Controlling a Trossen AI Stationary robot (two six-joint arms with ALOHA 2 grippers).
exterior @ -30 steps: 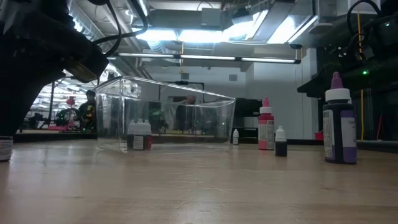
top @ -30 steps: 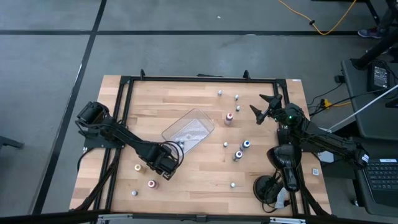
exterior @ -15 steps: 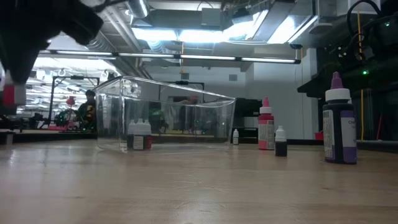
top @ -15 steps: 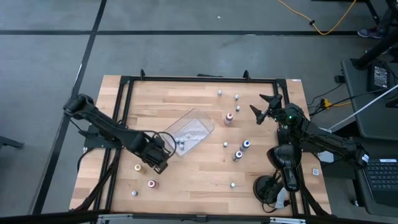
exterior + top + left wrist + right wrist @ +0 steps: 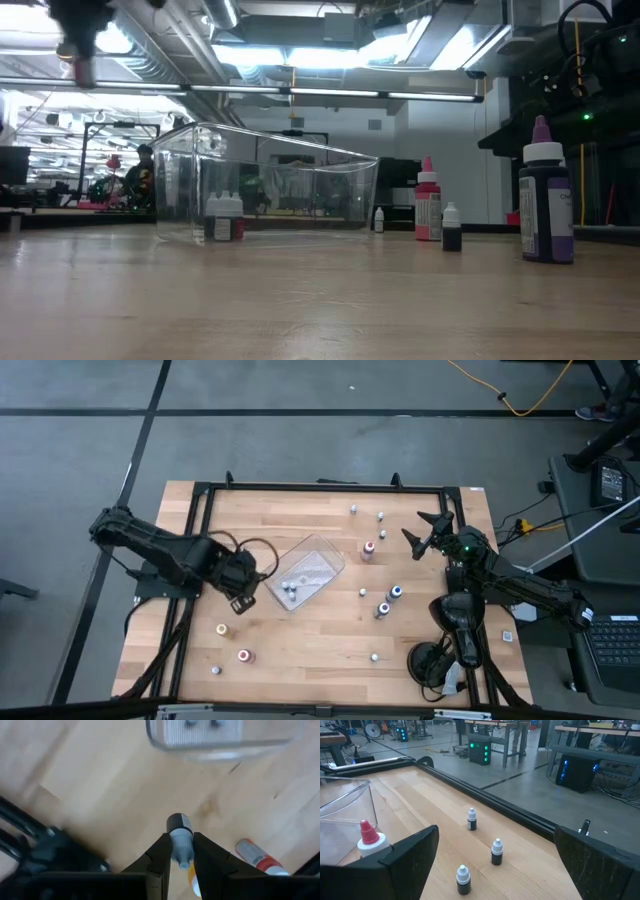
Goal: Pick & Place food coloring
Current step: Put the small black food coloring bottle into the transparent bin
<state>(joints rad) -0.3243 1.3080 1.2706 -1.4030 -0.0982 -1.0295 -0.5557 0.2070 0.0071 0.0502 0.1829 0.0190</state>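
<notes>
The left gripper point(image 5: 181, 851) had its two dark fingers point(image 5: 161, 852) clenched on a tiny dark food coloring bottle with a grey-white cap point(image 5: 180, 840), the bottle's long axis running along the fingers, its nozzle pointing back toward the wrist. It hung above the bench just off the clear rectangular plastic tray point(image 5: 325, 546), toward the left edge; the tray, already holding a few small bottles point(image 5: 289, 588), lay straight ahead of the fingertips, so the drop looked to need only a short reach forward. The right gripper point(image 5: 428, 532) waited near the far right corner, fingers spread and empty, beside a red-capped bottle point(image 5: 368, 548)
</notes>
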